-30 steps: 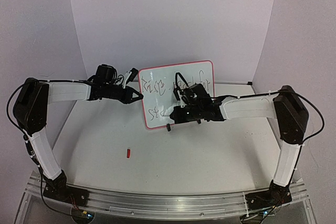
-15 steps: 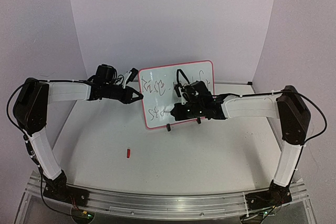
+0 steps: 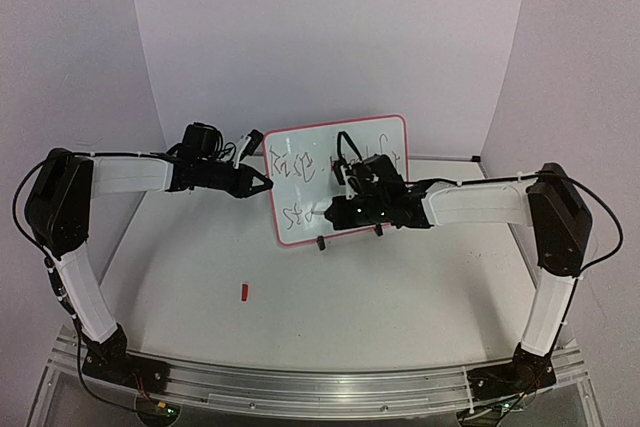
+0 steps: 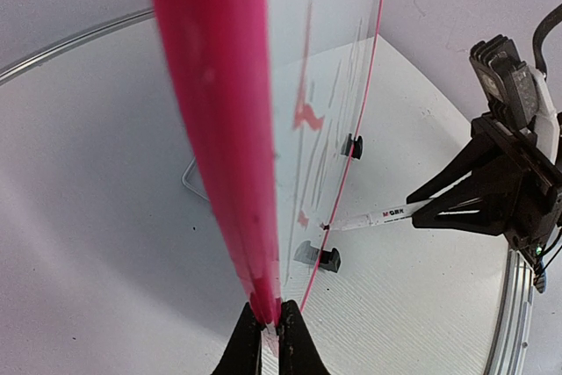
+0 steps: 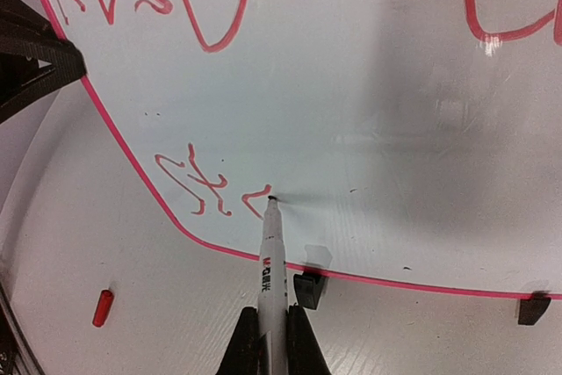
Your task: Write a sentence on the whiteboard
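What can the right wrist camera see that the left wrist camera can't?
Only the right wrist view shows the writing face-on and a small red object lying near the whiteboard. Only the left wrist view shows the board edge-on and the right gripper from outside, holding the marker. Both show the marker tip on the board, its black feet and the left gripper at its edge.

Light is bright, even and diffuse, with a faint lilac cast on the backdrop (image 3: 330, 37). In the top view the surface (image 3: 330, 297) carries only soft, pale shadows below the whiteboard (image 3: 320, 142). In the left wrist view the board's red frame, close to the lens, is a blurred smear — and the surface's rim bows with wide-angle distortion. In the right wrist view the sentence (image 5: 204, 186) is crisp; the marker (image 5: 272, 261) throws a soft grey shadow rightward across the board.
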Robot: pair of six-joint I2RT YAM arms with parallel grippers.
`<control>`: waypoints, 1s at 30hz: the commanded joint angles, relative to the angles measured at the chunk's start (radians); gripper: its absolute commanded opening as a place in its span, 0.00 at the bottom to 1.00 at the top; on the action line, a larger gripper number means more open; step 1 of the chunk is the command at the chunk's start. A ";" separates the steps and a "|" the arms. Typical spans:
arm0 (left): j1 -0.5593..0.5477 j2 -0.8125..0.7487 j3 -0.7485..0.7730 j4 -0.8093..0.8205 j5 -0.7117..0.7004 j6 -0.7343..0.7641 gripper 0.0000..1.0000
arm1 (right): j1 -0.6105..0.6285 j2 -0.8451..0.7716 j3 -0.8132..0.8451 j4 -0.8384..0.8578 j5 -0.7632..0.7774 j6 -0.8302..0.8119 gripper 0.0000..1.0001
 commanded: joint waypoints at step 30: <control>0.003 -0.021 0.003 -0.034 -0.041 0.036 0.00 | -0.009 -0.114 -0.039 0.044 0.020 0.001 0.00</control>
